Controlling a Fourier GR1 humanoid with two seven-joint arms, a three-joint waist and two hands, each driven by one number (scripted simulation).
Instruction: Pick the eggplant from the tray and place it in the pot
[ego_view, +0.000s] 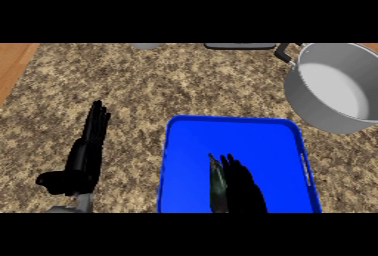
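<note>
Right hand (240, 185) over blue tray (221, 135), fingers straight beside dark eggplant (217, 187), hold unclear; left hand (85, 155) open at left; pot (332, 90) far right.

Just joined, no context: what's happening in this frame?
The right hand is over the blue tray, fingers pointing away and hiding most of what lies under it; only a dark green sliver shows, likely the eggplant. The pot at upper right holds nothing. The left hand rests open on the counter.
</note>
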